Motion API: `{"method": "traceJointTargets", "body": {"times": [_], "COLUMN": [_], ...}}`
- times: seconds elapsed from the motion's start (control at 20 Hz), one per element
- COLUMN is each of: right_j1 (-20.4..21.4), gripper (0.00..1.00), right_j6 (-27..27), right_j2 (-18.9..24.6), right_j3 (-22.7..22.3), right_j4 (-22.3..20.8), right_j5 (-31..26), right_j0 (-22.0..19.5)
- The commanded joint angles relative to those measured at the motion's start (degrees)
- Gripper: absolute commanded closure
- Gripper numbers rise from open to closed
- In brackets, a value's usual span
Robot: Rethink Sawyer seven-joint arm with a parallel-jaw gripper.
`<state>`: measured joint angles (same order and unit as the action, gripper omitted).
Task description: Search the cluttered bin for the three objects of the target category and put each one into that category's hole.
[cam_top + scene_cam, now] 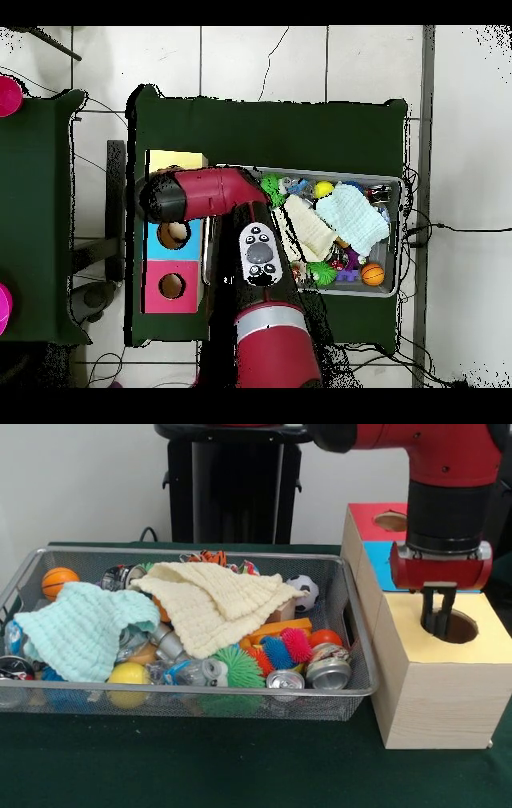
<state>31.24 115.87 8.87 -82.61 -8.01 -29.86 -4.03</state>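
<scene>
Gripper [438, 618] hangs over the hole [456, 626] in the yellow-topped box [488, 640], fingertips at its rim; fingers look close together with nothing visible between them, though the angle leaves this uncertain. None of the three objects shows in the bin [352, 664]; the mint cloth [84, 628] and cream cloth [216, 604] could hide them, so a blind grab risks a can [328, 672] or spiky ball [236, 666].

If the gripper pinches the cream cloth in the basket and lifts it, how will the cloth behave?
The cream cloth lies draped and folded over the toys in the wire basket, so it is probably floppy and would hang down when lifted. It looks thin and quilted, so likely light. It overlaps the mint cloth slightly and might drag it.
</scene>
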Motion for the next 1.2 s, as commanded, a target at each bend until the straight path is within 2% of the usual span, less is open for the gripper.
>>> {"method": "traceJointTargets", "body": {"times": [0.05, 0.3, 0.6, 0.8, 1.0, 1.2], "right_j1": [6.34, 7.95, 9.98, 11.49, 10.95, 8.05], "gripper": [1.00, 1.00, 1.00, 1.00, 1.00, 1.00], "right_j6": [-6.81, -6.37, -4.06, -7.90, -10.49, -13.39], "right_j2": [4.12, 5.18, 4.48, 5.74, 5.00, 5.08], "right_j3": [-6.40, -4.59, -3.77, -3.06, 1.52, 8.34], "right_j4": [-0.64, -0.26, -0.47, -0.28, -2.64, -5.39], "right_j5": [-13.63, -17.47, -17.86, -18.62, -18.96, -20.00], "right_j0": [-3.40, -3.69, -3.10, -6.99, -10.16, -12.98]}}
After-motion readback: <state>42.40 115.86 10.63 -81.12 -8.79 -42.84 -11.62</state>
